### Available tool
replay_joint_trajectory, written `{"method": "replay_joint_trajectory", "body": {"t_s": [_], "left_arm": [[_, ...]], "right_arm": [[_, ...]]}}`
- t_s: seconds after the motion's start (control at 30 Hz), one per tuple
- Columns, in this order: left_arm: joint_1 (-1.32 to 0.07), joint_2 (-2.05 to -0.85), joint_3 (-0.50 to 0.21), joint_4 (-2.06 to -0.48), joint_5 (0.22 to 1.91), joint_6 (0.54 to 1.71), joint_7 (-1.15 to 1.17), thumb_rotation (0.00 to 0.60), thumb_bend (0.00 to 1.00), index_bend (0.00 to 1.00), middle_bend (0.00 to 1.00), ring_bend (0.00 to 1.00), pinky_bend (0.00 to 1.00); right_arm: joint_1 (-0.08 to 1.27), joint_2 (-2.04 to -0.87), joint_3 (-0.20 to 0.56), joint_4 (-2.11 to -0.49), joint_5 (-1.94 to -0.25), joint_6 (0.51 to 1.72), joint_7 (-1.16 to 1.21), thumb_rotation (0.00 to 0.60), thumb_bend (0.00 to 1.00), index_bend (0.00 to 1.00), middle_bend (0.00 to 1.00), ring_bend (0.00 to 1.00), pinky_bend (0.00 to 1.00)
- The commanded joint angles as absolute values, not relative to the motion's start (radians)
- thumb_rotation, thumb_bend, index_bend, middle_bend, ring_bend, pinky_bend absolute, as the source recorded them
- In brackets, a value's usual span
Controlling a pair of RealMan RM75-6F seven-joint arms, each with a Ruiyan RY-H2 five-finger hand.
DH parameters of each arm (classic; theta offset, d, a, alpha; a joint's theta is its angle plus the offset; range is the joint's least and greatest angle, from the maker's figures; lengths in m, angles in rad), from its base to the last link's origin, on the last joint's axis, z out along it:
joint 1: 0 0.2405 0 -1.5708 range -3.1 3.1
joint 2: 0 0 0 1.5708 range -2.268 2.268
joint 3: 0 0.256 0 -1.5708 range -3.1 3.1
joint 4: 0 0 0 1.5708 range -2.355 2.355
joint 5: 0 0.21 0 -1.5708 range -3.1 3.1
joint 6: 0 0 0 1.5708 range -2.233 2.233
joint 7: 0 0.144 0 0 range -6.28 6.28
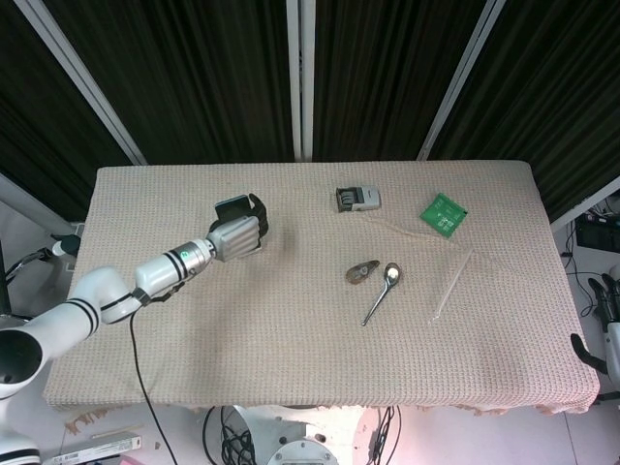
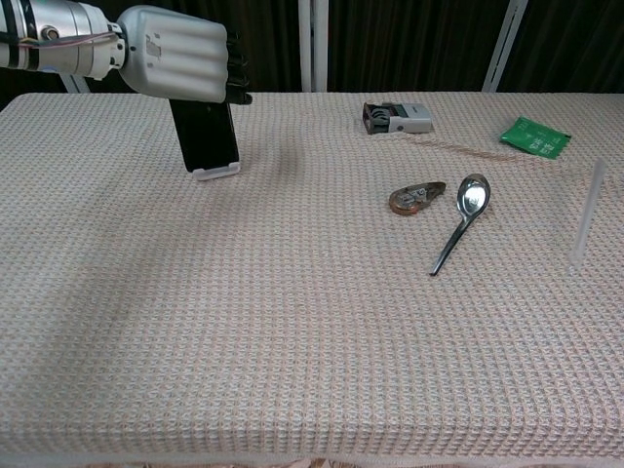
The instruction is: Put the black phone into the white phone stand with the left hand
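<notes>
Top of black phone (image 2: 205,135) hidden behind left hand (image 2: 175,66) at upper left of chest view. White phone stand (image 2: 215,173) mostly covered by phone, only base lip showing. Right hand (image 1: 610,302) cut off at right edge of head view.

**Layout around the left hand**

The left hand (image 2: 175,66) sits over the black phone (image 2: 205,136), which stands in the white phone stand (image 2: 215,173) on the beige woven tablecloth (image 2: 292,331). Well right of the hand lie a grey stamp (image 2: 398,117), a tape dispenser (image 2: 416,198) just beside a metal spoon (image 2: 462,219), then a green card (image 2: 533,136) and a clear tube (image 2: 587,214) furthest away.
</notes>
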State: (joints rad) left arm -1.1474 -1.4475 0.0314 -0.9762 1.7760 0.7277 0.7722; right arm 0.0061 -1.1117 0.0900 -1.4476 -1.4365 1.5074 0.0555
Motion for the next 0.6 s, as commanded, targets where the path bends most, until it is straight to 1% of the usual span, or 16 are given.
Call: {"method": "replay_joint_trajectory", "body": {"t_s": [0.03,0.3,0.6], "left_arm": [[-1.142,-1.446,0.023,-0.984,1.764,0.731,0.78,0.6,0.24,0.03,0.11,0.13,0.27],[-1.135,-1.442,0.019,-1.001,1.752,0.744,0.783,0.6,0.2,0.02,0.08,0.11,0.26],[-1.125,-1.419,0.012,-1.044,1.723,0.732,0.801,0.6,0.17,0.0,0.04,0.09,0.25]], "right_arm": [[0.006,-1.112,0.091,-1.45,-1.435,1.508,0.052,0.6,0.22,0.0,0.0,0.0,0.0],[0.007,-1.11,0.092,-1.456,-1.433,1.507,0.045,0.6,0.23,0.0,0.0,0.0,0.0],[0.003,-1.106,0.093,-1.461,-1.436,1.516,0.048,0.6,0.23,0.0,0.0,0.0,0.0]]}}
